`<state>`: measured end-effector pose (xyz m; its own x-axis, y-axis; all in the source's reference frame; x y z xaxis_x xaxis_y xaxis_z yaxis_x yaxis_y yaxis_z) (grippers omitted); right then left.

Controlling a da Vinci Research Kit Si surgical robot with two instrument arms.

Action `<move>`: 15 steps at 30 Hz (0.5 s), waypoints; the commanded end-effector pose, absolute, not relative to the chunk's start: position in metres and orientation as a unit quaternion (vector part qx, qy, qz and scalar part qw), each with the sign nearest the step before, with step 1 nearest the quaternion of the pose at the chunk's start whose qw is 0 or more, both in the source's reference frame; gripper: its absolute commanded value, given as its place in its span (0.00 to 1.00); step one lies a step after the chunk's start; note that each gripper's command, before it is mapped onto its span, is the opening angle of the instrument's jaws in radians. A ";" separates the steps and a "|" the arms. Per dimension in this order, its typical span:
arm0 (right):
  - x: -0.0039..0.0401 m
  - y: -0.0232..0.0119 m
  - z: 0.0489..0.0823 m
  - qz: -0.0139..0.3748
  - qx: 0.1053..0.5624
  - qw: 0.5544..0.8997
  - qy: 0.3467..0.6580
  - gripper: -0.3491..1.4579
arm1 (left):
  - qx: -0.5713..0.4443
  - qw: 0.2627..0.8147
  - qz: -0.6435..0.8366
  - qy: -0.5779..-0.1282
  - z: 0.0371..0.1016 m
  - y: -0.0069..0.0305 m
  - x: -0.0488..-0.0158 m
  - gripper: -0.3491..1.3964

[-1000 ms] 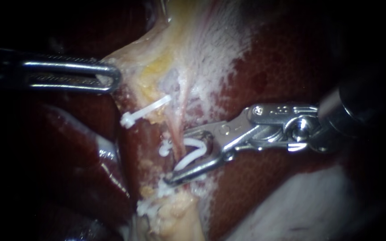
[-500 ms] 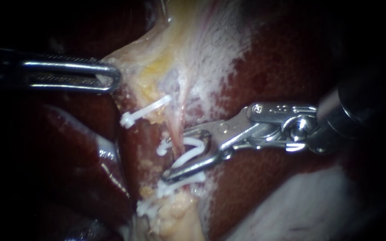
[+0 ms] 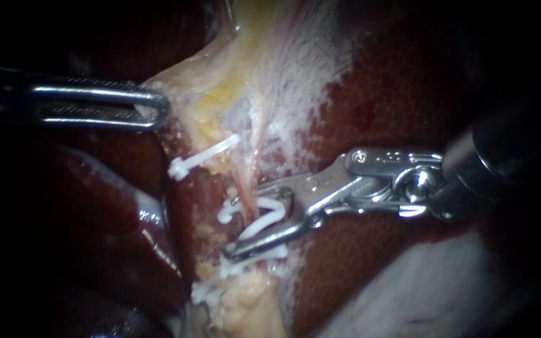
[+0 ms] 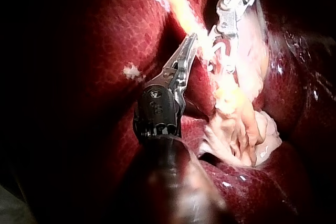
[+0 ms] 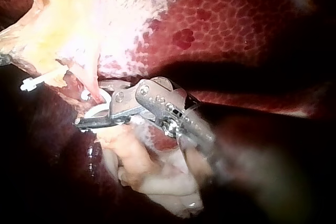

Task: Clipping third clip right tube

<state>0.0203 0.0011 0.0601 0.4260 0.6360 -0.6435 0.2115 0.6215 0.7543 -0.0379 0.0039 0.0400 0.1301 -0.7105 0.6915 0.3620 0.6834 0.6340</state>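
The right instrument (image 3: 245, 220) has its hand pinching a white plastic clip (image 3: 270, 213) astride the pale pink tube (image 3: 244, 181). The left instrument (image 3: 159, 111) pinches yellowish tissue (image 3: 214, 81) in its hand.

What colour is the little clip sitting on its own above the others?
The clip is plain white. It shows best in the endoscope view.

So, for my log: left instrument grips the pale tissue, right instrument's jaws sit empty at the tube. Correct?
Not empty: the endoscope view shows a white clip in the jaws of the right instrument at the tube. The left instrument does grip the pale tissue.
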 end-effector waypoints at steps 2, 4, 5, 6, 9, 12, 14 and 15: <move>0.0202 0.0011 0.0602 0.143 0.410 0.738 0.516 0.43 | 0.158 0.734 -0.365 -0.550 0.0400 0.0039 -0.0379 0.00; 0.0202 0.0011 0.0603 0.143 0.410 0.738 0.516 0.43 | 0.158 0.734 -0.365 -0.550 0.0400 0.0039 -0.0379 0.00; 0.0202 0.0010 0.0603 0.143 0.410 0.738 0.516 0.43 | 0.158 0.734 -0.365 -0.550 0.0400 0.0039 -0.0379 0.00; 0.0203 0.0010 0.0603 0.143 0.410 0.738 0.516 0.43 | 0.158 0.734 -0.365 -0.550 0.0400 0.0039 -0.0379 0.00; 0.0203 0.0010 0.0604 0.143 0.410 0.738 0.516 0.42 | 0.158 0.734 -0.365 -0.550 0.0400 0.0039 -0.0379 0.00; 0.0203 0.0010 0.0604 0.142 0.410 0.738 0.516 0.42 | 0.158 0.734 -0.365 -0.550 0.0400 0.0039 -0.0379 0.00; 0.0202 0.0010 0.0604 0.142 0.410 0.738 0.516 0.41 | 0.158 0.733 -0.366 -0.551 0.0400 0.0039 -0.0379 0.00; 0.0202 0.0010 0.0604 0.142 0.410 0.738 0.516 0.40 | 0.158 0.733 -0.366 -0.551 0.0400 0.0039 -0.0379 0.00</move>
<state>0.0202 0.0010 0.0604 0.4270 0.6338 -0.6449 0.2133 0.6225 0.7530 -0.0379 0.0039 0.0400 0.1247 -0.7100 0.6931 0.3624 0.6829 0.6343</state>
